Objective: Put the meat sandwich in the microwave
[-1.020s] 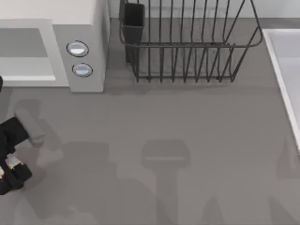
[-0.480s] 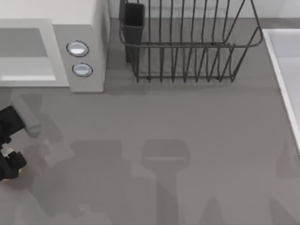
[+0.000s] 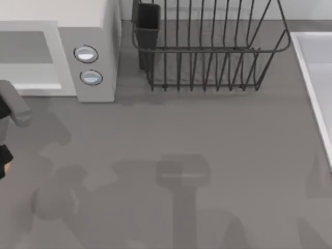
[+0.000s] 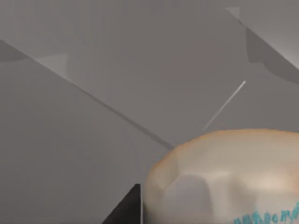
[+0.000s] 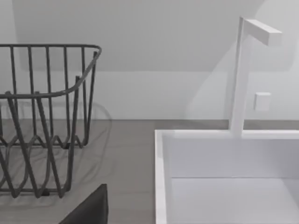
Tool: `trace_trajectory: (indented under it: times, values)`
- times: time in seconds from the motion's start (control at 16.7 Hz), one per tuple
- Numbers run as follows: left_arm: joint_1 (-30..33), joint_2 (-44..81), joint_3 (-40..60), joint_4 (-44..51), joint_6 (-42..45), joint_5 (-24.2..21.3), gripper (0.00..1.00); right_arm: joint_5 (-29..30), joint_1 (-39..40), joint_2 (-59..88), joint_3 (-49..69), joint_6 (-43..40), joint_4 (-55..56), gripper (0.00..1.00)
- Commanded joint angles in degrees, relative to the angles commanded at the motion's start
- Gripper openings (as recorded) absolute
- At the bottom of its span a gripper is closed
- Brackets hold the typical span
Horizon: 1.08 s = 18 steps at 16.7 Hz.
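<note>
The microwave [image 3: 93,31] stands at the back left, its two round knobs [image 3: 85,54] facing the front and its grey cavity [image 3: 26,52] open to their left. My left arm [image 3: 13,108] is at the table's left edge, just in front of the cavity, and its gripper [image 3: 2,163] barely shows at the edge. In the left wrist view the meat sandwich [image 4: 224,177] sits very close as a pale beige bun, with a dark finger [image 4: 127,209] against its side. A dark part of my right gripper [image 5: 88,212] shows in the right wrist view, left of the sink.
A dark wire rack [image 3: 207,52] with a dark cup [image 3: 147,23] in its corner stands at the back middle. A white sink basin [image 3: 316,78] runs along the right side, and its faucet [image 5: 243,74] rises behind it. Arm shadows lie on the grey tabletop [image 3: 207,135].
My left arm has moved left and toward the back, nearer the microwave's opening, and most of it has slid off the top view's left edge. Its shadow has shifted on the table.
</note>
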<state>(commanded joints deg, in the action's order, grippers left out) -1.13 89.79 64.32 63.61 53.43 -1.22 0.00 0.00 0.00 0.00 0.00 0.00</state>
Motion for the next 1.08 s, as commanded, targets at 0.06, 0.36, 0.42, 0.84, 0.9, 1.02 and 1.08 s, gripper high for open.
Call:
trace_trajectory:
  times: [0.06, 0.36, 0.42, 0.84, 0.9, 1.02, 1.08]
  values:
    - [0.0, 0.0, 0.0, 0.0, 0.0, 0.0, 0.0, 0.0, 0.0, 0.0, 0.0, 0.0, 0.0, 1.0]
    - [-0.6, 0.4, -0.3, -1.8, -0.5, -0.1, 0.0, 0.0, 0.0, 0.0, 0.0, 0.0, 0.0, 1.0]
    - [-1.0, 0.6, -0.4, -3.6, -1.1, -0.3, 0.0, 0.0, 0.0, 0.0, 0.0, 0.0, 0.0, 1.0]
    - [-6.0, 4.9, -4.1, -28.1, -9.7, -2.2, 0.0, 0.0, 0.0, 0.0, 0.0, 0.0, 0.0, 1.0]
    - [-6.8, 5.9, -5.2, -32.7, -11.5, -2.6, 0.0, 0.0, 0.0, 0.0, 0.0, 0.0, 0.0, 1.0]
    - [-8.3, 8.2, -7.5, -42.3, -15.2, -3.3, 0.0, 0.0, 0.0, 0.0, 0.0, 0.0, 0.0, 1.0]
    - [-8.9, 9.5, -8.7, -47.2, -17.2, -3.7, 0.0, 0.0, 0.0, 0.0, 0.0, 0.0, 0.0, 1.0]
